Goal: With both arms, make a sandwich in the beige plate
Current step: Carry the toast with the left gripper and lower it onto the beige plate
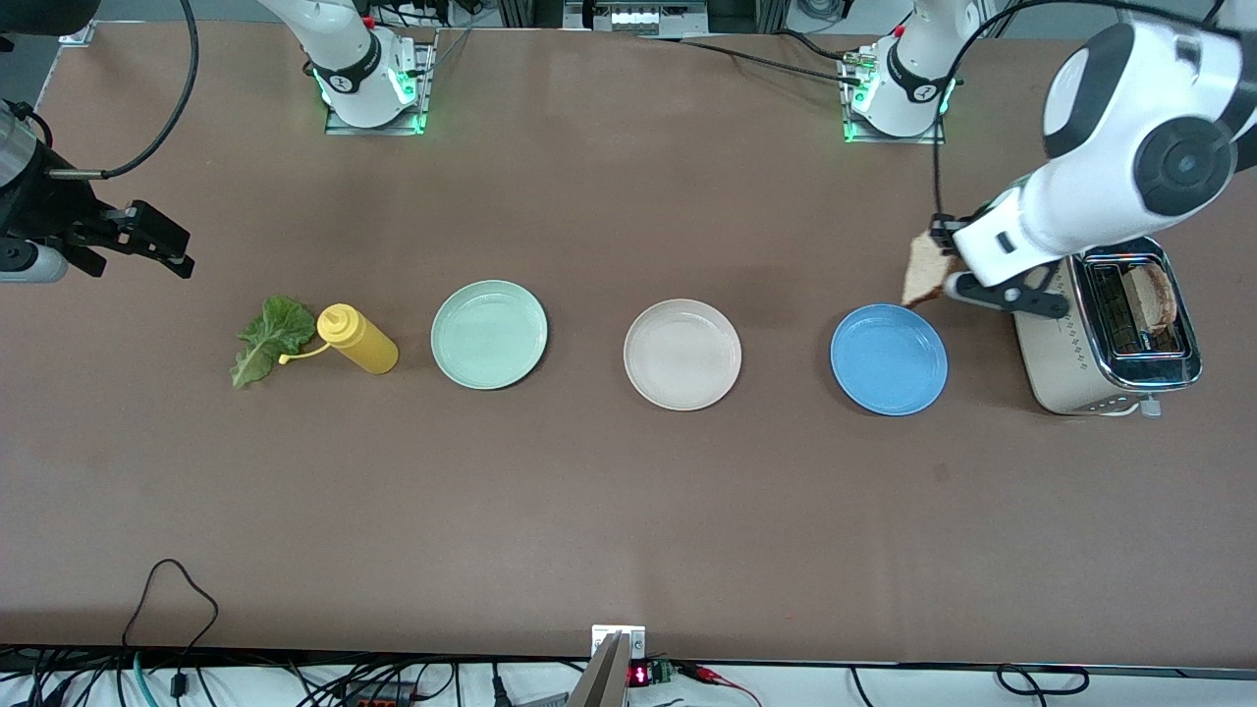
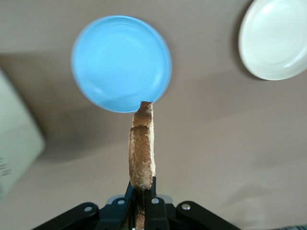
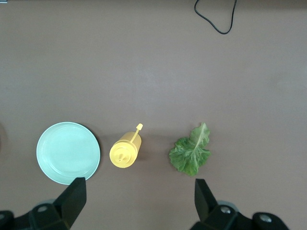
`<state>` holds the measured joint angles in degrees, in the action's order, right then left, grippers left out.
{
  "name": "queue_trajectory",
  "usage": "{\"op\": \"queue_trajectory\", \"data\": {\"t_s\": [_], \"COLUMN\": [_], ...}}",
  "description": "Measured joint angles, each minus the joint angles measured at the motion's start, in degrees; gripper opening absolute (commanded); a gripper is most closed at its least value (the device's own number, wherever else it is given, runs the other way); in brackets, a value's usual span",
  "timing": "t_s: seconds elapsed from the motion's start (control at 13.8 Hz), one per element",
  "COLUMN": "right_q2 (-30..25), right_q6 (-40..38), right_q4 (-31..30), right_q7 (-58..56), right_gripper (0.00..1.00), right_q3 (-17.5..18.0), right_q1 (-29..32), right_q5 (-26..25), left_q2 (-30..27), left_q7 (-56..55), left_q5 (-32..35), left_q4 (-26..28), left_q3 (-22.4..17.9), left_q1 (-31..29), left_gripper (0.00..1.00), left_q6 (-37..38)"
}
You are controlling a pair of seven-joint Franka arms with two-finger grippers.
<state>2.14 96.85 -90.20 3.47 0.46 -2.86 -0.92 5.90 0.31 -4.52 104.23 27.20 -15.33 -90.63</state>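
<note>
Left end effector [image 2: 142, 201] clamped on toast [image 2: 142, 153], edge-up over the tabletop [image 1: 628, 511] by the blue plate [image 1: 889, 359], bound for the beige plate [image 1: 683, 354]; right end effector [image 3: 139, 201] waiting agape above lettuce [image 3: 191, 152].

Both arms are glossy white with rounded shells. Each base [image 1: 368, 69] carries a black band with a small white mark, sits on a grey metal plate, and glows green along its lower edge; a red spot shows near the top. The left arm [image 1: 1129, 147] has a large round black joint cap and a dark panel on its upper shell. Black cables run along both arms. The left pincer [image 2: 142, 201] is black, with silver screws on its angular body. The right pincer [image 3: 139, 199] is also black, with two wedge-shaped fingers [image 3: 74, 196] and silver screws at the base.
</note>
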Motion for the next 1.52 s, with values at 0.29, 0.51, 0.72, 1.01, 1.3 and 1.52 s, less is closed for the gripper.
{"op": "queue_trajectory", "data": {"t_s": [0.29,0.51,0.72,1.01,1.3,1.52], "right_q2": [0.0,0.0,0.0,0.0,0.1,0.1], "right_q6": [0.0,0.0,0.0,0.0,0.1,0.1], "right_q4": [0.0,0.0,0.0,0.0,0.0,0.0], "right_q7": [0.0,0.0,0.0,0.0,0.0,0.0], "right_gripper": [1.0,1.0,1.0,1.0,1.0,1.0], "right_q3": [0.0,0.0,0.0,0.0,0.0,0.0], "right_q1": [0.0,0.0,0.0,0.0,0.0,0.0], "right_q5": [0.0,0.0,0.0,0.0,0.0,0.0], "left_q2": [7.2,12.4,17.3,23.4,29.8,33.0], "left_q7": [-0.8,-0.2,7.8,27.4,41.6,45.8], "left_q5": [-18.1,-28.9,-39.3,-55.3,-63.5,-66.0], "left_q4": [-1.2,-1.2,-0.3,4.2,6.7,6.8], "left_q3": [0.2,0.3,0.4,0.5,0.5,0.5], "left_q1": [0.8,2.1,4.9,6.9,7.2,7.3], "left_gripper": [0.0,0.0,0.0,0.0,0.0,0.0], "left_q6": [-5.8,-14.1,-24.1,-34.2,-38.3,-39.5]}}
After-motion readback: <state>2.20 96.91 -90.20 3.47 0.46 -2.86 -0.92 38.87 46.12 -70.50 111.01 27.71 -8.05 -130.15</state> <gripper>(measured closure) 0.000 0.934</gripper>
